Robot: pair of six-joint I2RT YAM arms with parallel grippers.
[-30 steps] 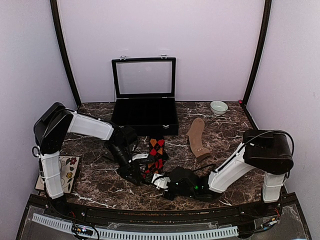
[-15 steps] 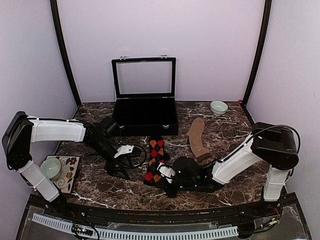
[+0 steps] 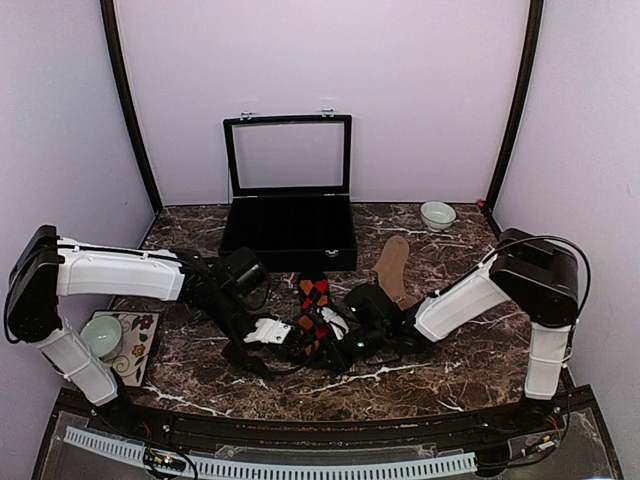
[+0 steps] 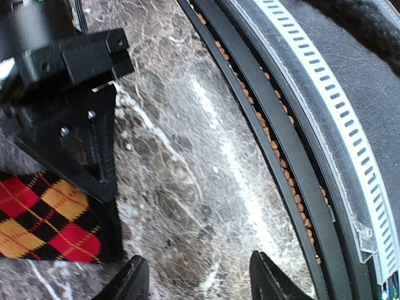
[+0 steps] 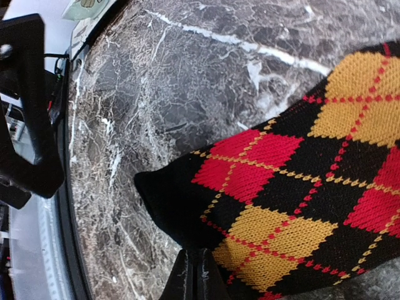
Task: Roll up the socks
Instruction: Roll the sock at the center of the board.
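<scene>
A black argyle sock (image 3: 313,300) with red and yellow diamonds lies on the marble table, between the two grippers. My right gripper (image 3: 325,337) is shut on the sock's black end; in the right wrist view the closed fingers (image 5: 195,269) pinch the edge of the sock (image 5: 294,206). My left gripper (image 3: 262,345) is open and empty just left of the sock. In the left wrist view its fingertips (image 4: 134,281) hover over bare marble, with the sock (image 4: 50,219) at the lower left. A brown sock (image 3: 392,268) lies flat further right.
An open black case (image 3: 290,235) stands behind the socks. A pale bowl (image 3: 437,214) sits at the back right. Another bowl (image 3: 101,335) rests on a patterned mat at the left. The table's black front rail (image 4: 281,144) runs close by the left gripper.
My right gripper has carried the sock's end away from the front edge, toward the case. My left gripper swung out left, then came back beside the sock.
</scene>
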